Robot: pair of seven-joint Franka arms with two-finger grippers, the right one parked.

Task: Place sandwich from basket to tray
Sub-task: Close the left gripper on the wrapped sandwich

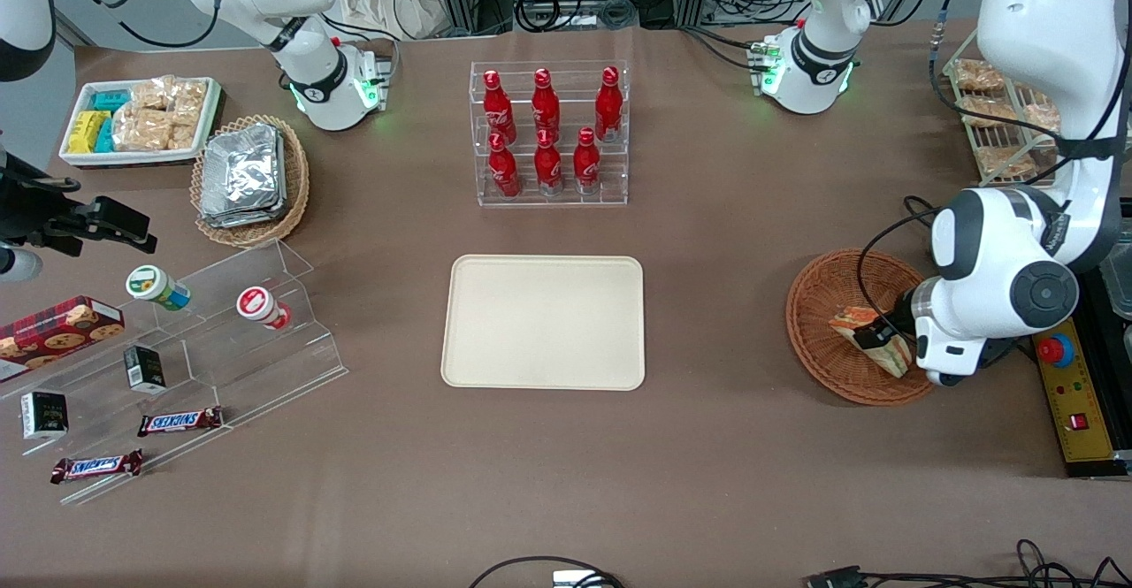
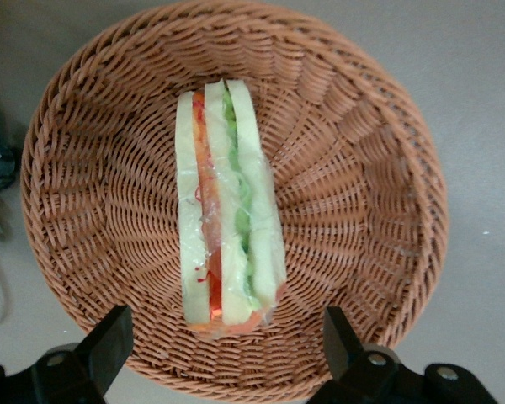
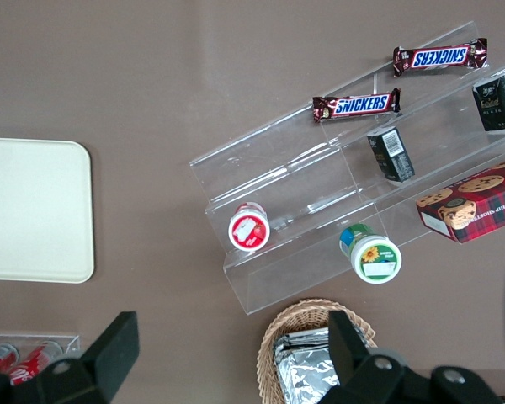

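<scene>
The sandwich [image 1: 891, 355], a clear-wrapped wedge with orange-red and green layers, lies in the round reddish-brown wicker basket [image 1: 818, 305] toward the working arm's end of the table. My left gripper [image 1: 884, 333] hovers just over the sandwich, fingers open. In the left wrist view the sandwich [image 2: 227, 210] lies along the basket's middle [image 2: 362, 202], and the two black fingertips [image 2: 109, 337] stand wide apart on either side of its end, not touching it; the gripper [image 2: 225, 324] holds nothing. The cream tray [image 1: 544, 323] lies bare at the table's middle and also shows in the right wrist view [image 3: 34, 210].
A clear rack of red bottles [image 1: 548, 133] stands farther from the camera than the tray. A stepped acrylic shelf [image 1: 221, 340] with snacks, a tan basket of foil packs [image 1: 248, 177] and a white bin [image 1: 141, 119] lie toward the parked arm's end. A yellow control box [image 1: 1074, 393] sits beside the basket.
</scene>
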